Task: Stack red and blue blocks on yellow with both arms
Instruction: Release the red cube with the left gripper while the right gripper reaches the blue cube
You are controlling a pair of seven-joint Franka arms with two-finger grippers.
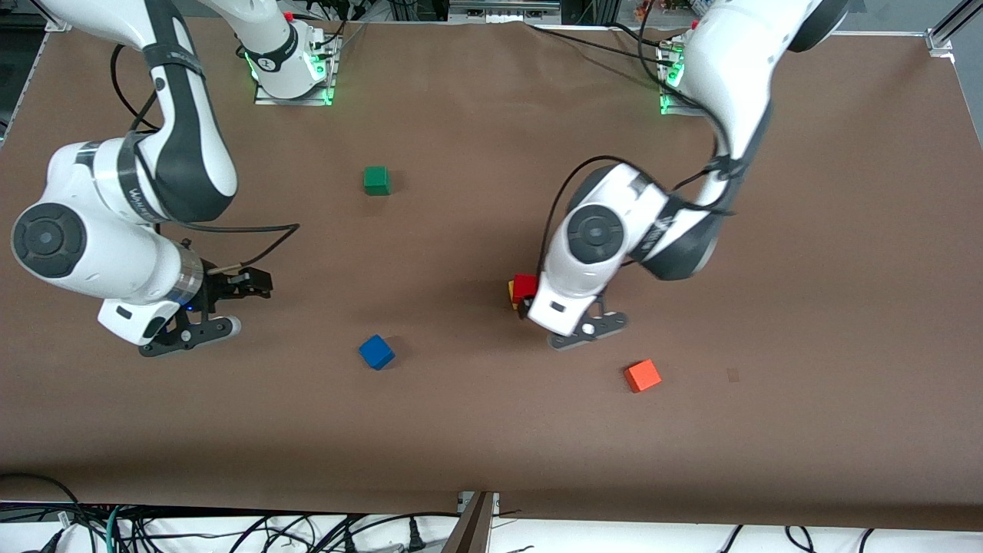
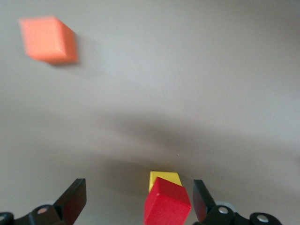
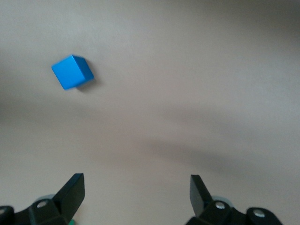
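The red block (image 1: pixel 525 286) sits on the yellow cube (image 1: pixel 511 293) in the middle of the table, turned a little askew on it. My left gripper (image 1: pixel 528 307) is open above this stack. In the left wrist view the red block (image 2: pixel 166 204) appears between the fingers, closer to one finger (image 2: pixel 200 196) with a small gap, and the yellow cube (image 2: pixel 164 178) shows under it. The blue block (image 1: pixel 376 352) lies alone on the table, nearer the front camera. My right gripper (image 1: pixel 244 288) is open and empty near the right arm's end; its wrist view shows the blue block (image 3: pixel 72 71) well ahead.
A green cube (image 1: pixel 376 180) lies toward the arms' bases. An orange cube (image 1: pixel 642 375) lies nearer the front camera than the stack, toward the left arm's end, and also shows in the left wrist view (image 2: pixel 48 39). The table is brown.
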